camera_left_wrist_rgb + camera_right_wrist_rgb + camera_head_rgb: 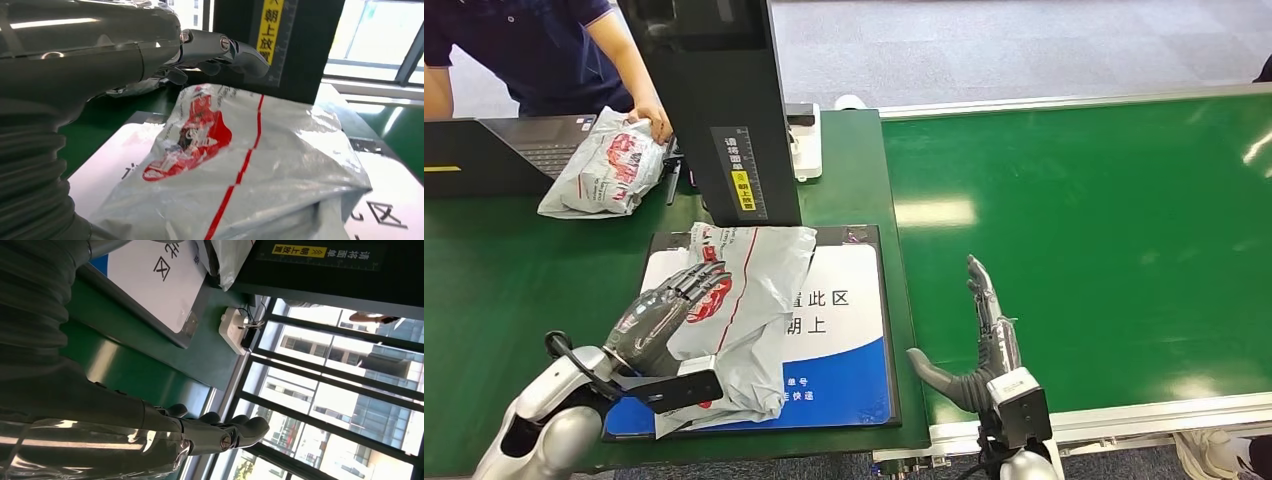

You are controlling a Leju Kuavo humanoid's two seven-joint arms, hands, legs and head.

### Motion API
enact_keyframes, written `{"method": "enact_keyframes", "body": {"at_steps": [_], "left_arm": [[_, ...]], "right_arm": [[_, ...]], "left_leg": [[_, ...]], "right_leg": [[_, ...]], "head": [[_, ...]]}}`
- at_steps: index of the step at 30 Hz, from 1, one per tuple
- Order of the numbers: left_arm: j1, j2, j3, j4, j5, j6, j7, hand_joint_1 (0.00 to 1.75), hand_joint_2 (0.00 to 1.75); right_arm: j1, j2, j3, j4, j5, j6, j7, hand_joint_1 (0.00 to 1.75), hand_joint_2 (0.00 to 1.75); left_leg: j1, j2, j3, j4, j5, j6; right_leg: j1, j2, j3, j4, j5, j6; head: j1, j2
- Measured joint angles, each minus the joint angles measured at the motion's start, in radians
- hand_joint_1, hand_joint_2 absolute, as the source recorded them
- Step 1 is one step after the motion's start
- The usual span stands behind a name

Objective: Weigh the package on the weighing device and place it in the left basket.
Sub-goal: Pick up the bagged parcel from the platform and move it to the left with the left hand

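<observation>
A grey plastic package [749, 290] with red print lies on the weighing pad [849, 340], a white and blue plate in a black frame. My left hand [667, 312] reaches over the package's left part with its fingers stretched out. In the left wrist view the fingers [235, 50] hover just above the package [260, 165] and grip nothing. My right hand [986, 345] is open with straight fingers, above the near edge of the green belt [1104, 230], to the right of the pad. The right wrist view shows that hand [200, 432] empty.
A black scanner column [724, 100] rises just behind the pad. At the back left a person's hand [652, 120] rests on a second grey package [602, 165] beside a laptop [514, 150]. A white box [809, 130] sits behind the column.
</observation>
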Motion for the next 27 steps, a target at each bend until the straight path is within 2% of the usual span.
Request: {"method": "enact_keyframes", "body": {"at_steps": [15,22,23,26,27], "left_arm": [[-0.090,-0.001,-0.132,0.143,-0.016,-0.031,-0.006,0.00,1.75],[-0.113,-0.002,-0.159,0.179,-0.018,-0.028,-0.006,0.01,1.75],[-0.114,-0.002,-0.159,0.182,-0.018,-0.028,-0.007,0.33,1.75],[-0.117,-0.002,-0.163,0.189,-0.018,-0.029,-0.008,1.63,1.75],[-0.121,-0.002,-0.167,0.194,-0.018,-0.030,-0.009,1.75,1.75]], "right_arm": [[0.012,0.006,-0.015,-0.023,0.004,0.011,0.003,0.00,1.75],[0.012,0.006,-0.016,-0.023,0.002,0.012,0.003,0.00,1.75],[0.012,0.006,-0.016,-0.023,0.002,0.012,0.003,0.00,1.75],[0.012,0.006,-0.017,-0.023,0.002,0.012,0.003,0.00,1.75],[0.011,0.006,-0.017,-0.023,0.002,0.012,0.003,0.00,1.75]], "left_leg": [[0.000,0.000,0.000,0.000,0.000,0.000],[0.000,0.000,0.000,0.000,0.000,0.000],[0.000,0.000,0.000,0.000,0.000,0.000],[0.000,0.000,0.000,0.000,0.000,0.000],[0.000,0.000,0.000,0.000,0.000,0.000]], "right_leg": [[0.000,0.000,0.001,0.000,0.000,0.000],[0.000,0.000,0.001,0.000,0.000,0.000],[0.000,0.000,0.001,0.000,0.000,0.000],[0.000,0.000,0.001,0.000,0.000,0.000],[0.000,0.000,0.001,0.000,0.000,0.000]], "head": [[0.000,0.000],[0.000,0.000],[0.000,0.000],[0.000,0.000],[0.000,0.000]]}}
